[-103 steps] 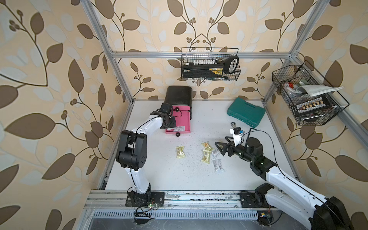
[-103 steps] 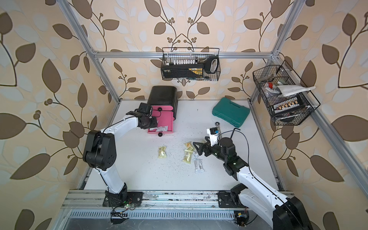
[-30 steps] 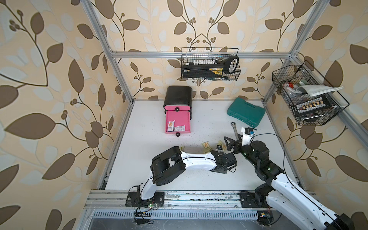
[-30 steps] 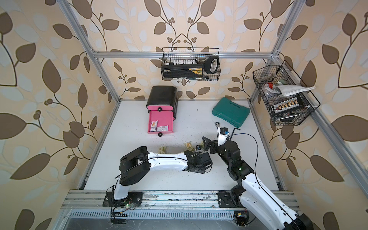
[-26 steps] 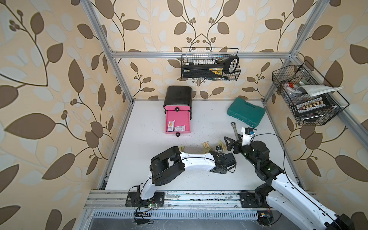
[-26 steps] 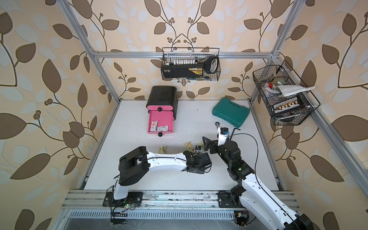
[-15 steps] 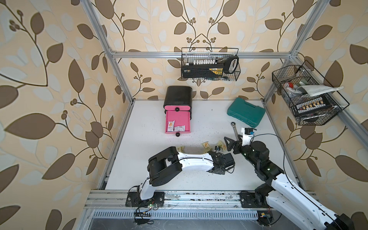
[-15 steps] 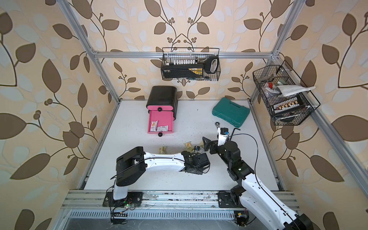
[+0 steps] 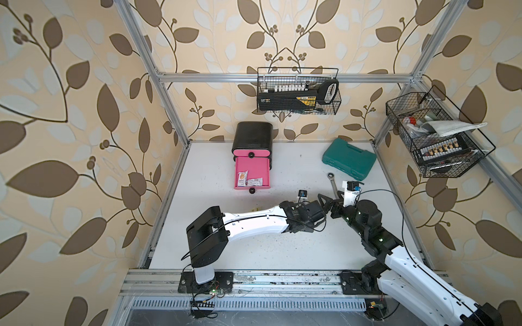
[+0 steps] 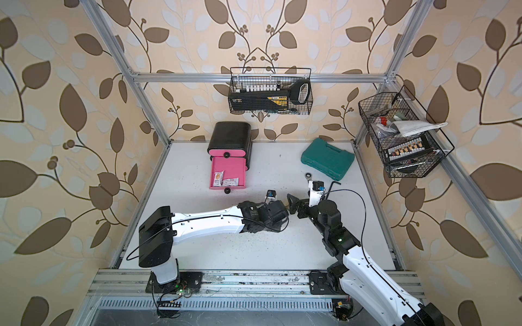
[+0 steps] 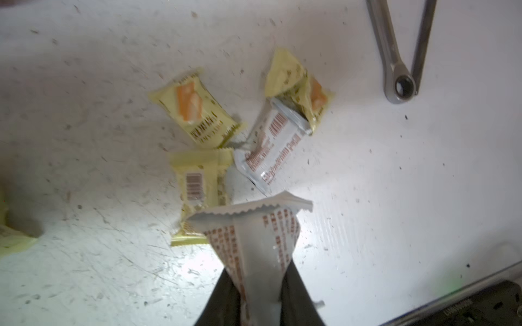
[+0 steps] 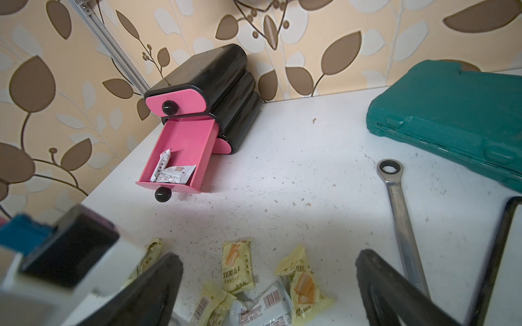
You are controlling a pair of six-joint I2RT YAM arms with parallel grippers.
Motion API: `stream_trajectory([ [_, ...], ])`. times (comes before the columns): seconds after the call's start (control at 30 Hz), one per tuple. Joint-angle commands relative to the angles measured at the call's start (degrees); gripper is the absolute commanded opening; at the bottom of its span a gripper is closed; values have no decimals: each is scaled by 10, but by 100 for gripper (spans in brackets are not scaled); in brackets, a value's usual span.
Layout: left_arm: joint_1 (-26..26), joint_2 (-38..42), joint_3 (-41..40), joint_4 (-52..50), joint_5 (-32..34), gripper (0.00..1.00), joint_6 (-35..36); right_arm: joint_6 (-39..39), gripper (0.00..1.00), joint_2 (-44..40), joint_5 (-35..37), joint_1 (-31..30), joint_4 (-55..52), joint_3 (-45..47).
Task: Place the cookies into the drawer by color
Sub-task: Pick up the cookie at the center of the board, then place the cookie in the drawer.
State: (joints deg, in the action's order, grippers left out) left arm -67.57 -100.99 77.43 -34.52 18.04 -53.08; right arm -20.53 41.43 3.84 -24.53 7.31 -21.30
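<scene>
Your left pincer (image 11: 258,279) has crossed from the drawer (image 9: 254,166) to the cookies (image 11: 195,107) and pinches a white packet (image 11: 254,237) by its end, likely for that white-stocked drawer; your right pincer (image 12: 268,259) stands spread.

- Black cabinet (image 9: 252,135), pink fronts; its middle drawer (image 9: 252,169) stands pulled out, with two white cookie packets (image 12: 172,170) lying inside.
- Several pale yellow packets (image 11: 195,107) and one white packet (image 11: 271,144) lie clustered in front of the cabinet.
- One red-printed white packet (image 11: 254,240) is pinched by the left gripper (image 11: 258,285).

Scuffed white table (image 9: 282,254) carries the drawer (image 9: 252,135), teal case (image 9: 349,158), wrench (image 9: 331,178) and loose cookies (image 12: 236,265).
</scene>
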Motion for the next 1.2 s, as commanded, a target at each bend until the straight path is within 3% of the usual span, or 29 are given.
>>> stream_trajectory([
  [0.0,48,50,-16,-2,36,23,50,-4,99,1,-5,-2,11,10],
  [0.2,141,107,-48,41,37,23,103,-4,99,4,-6,-2,13,9],
  [0.43,264,132,-61,94,-26,23,126,-4,99,7,-6,-2,15,9],
  [0.77,377,59,-3,123,-69,22,165,-4,99,14,-7,-2,16,8],
  [1.17,416,-71,91,101,-119,30,259,-3,99,14,-6,-2,18,9],
])
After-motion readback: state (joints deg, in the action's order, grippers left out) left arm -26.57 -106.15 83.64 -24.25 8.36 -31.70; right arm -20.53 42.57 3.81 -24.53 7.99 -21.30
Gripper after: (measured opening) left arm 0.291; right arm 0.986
